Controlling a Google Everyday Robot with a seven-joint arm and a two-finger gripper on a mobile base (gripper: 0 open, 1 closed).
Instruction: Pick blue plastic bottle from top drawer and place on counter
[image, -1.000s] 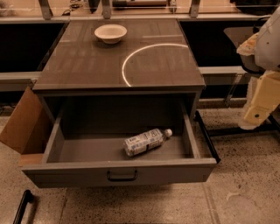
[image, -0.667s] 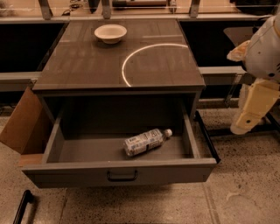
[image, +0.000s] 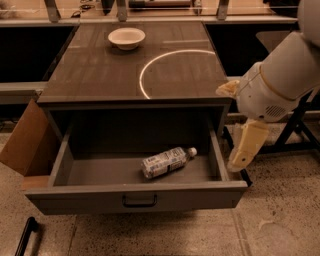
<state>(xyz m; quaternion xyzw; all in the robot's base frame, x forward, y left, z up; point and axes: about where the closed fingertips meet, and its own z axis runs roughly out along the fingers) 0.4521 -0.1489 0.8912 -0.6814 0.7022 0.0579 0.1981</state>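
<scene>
The blue plastic bottle (image: 166, 161) lies on its side in the open top drawer (image: 135, 196), right of the middle, with its white cap pointing right. The drawer is pulled fully out and its dark pull handle faces me. Above it the glossy counter (image: 100, 75) carries a thin white arc. My gripper (image: 241, 159) hangs from the white arm at the right, just outside the drawer's right wall. It sits to the right of the bottle, a little above it, and holds nothing that I can see.
A white bowl (image: 126, 37) stands at the back of the counter. A cardboard flap (image: 27, 142) leans against the cabinet's left side. A dark stand (image: 295, 130) is behind the arm at right. A black bar (image: 25, 235) lies on the speckled floor at lower left.
The arm has swung left and down, bringing the gripper from beside the counter to the drawer's right wall. The bottle and drawer have not moved.
</scene>
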